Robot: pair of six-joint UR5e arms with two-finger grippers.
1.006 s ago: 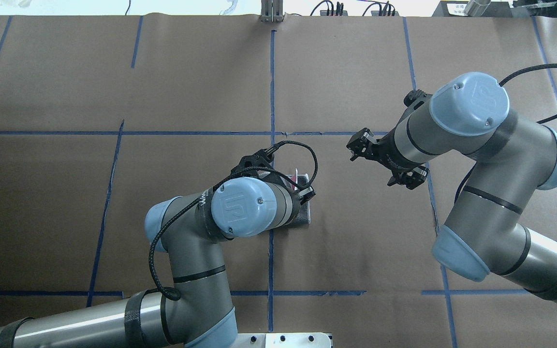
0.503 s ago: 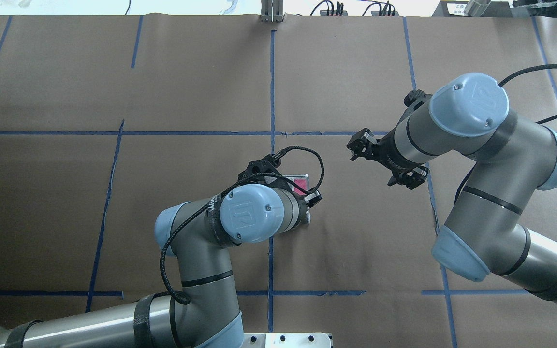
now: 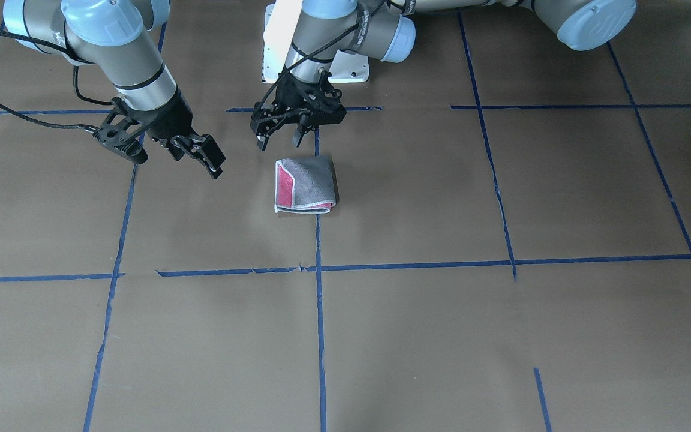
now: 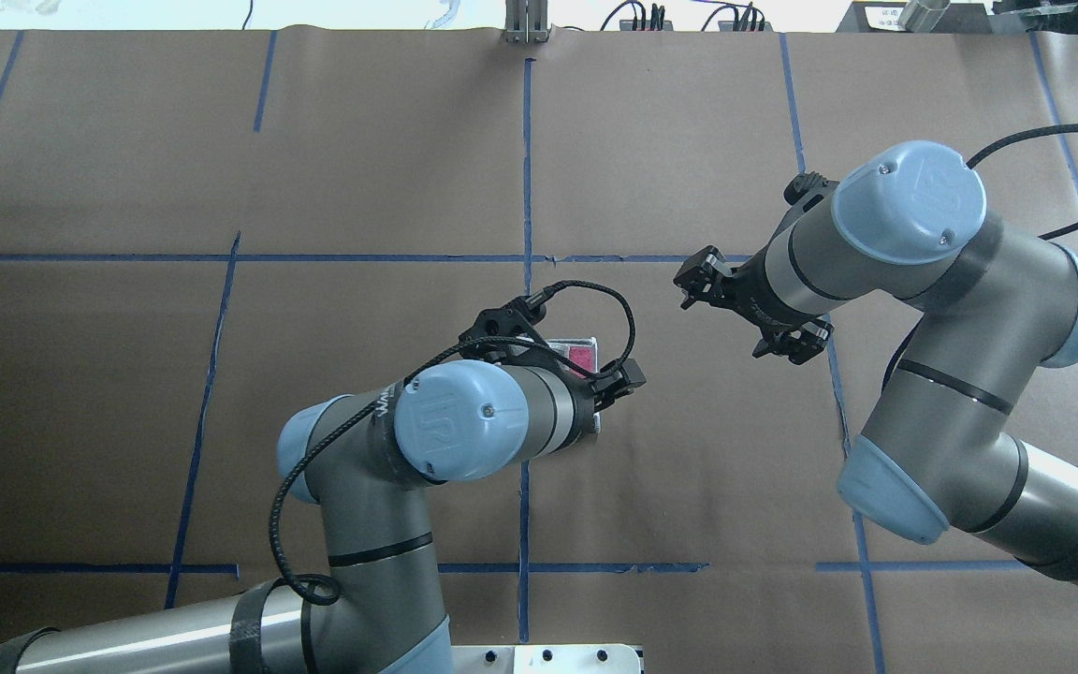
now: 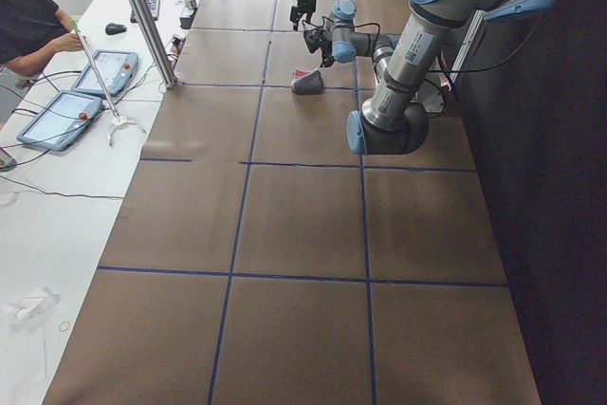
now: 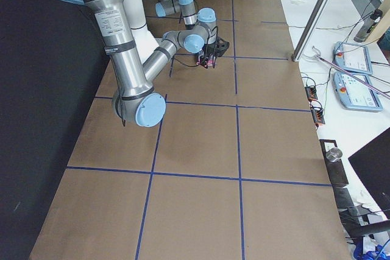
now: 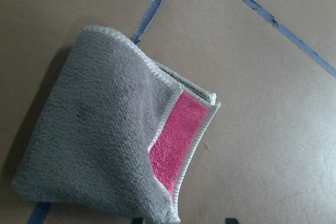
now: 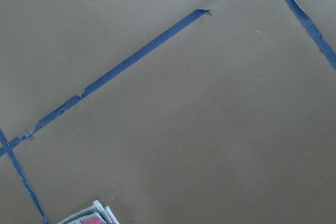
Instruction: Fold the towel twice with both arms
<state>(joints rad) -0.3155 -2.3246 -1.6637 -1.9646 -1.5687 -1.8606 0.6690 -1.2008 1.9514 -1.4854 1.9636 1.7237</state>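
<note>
The towel (image 3: 305,185) lies folded on the brown paper, grey face up, with a pink strip along one side and a pale stitched edge. It fills most of the left half of the left wrist view (image 7: 105,140). In the overhead view my left wrist covers it, apart from a pink bit (image 4: 582,356). One of its corners shows in the right wrist view (image 8: 86,217). My left gripper (image 3: 278,137) hovers open and empty just behind the towel, toward the robot's base. My right gripper (image 3: 177,165) is open and empty, above the paper and clear of the towel on the robot's right.
Blue tape lines (image 3: 318,264) cross the brown paper. The white pedestal base (image 3: 273,42) stands behind the left gripper. A metal post (image 5: 142,16), teach pendants (image 5: 95,73) and an operator are on the side bench.
The raised towel edge under my left gripper now lies flat. The left wrist has swung to the right and the elbow has shifted. The right arm has hardly moved.
</note>
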